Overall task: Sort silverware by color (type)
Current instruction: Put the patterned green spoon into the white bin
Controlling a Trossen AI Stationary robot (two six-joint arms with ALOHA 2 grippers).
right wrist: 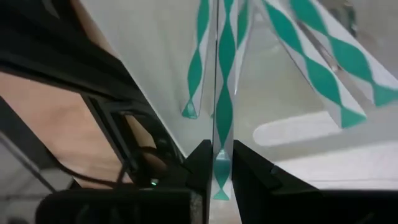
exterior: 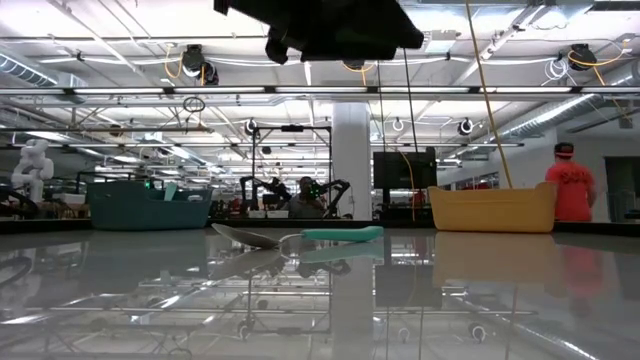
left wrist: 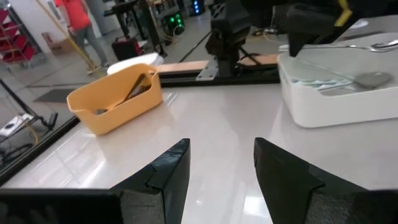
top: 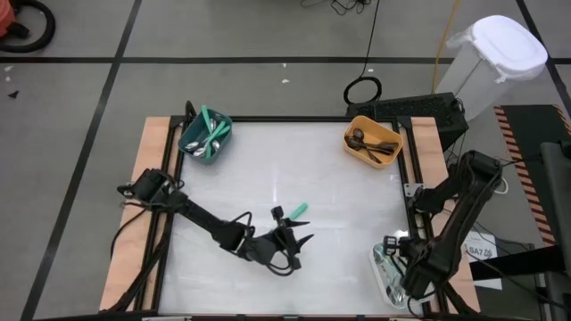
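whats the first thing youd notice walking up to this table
A lone teal-handled spoon lies on the bare white table near the middle, with the left gripper open just beside it. The right gripper is above the white bin at the near right corner, closed on a teal-and-white patterned handle. At the far edge sit a teal bin and an orange bin.

Tabletop (top: 339, 205): one bin (top: 205, 135) holding utensils at the far left corner; a second bin (top: 373, 141) holding utensils at the far right corner; a third bin (top: 389, 272) at the near right corner; a single spoon (top: 293, 211) lying near the centre.
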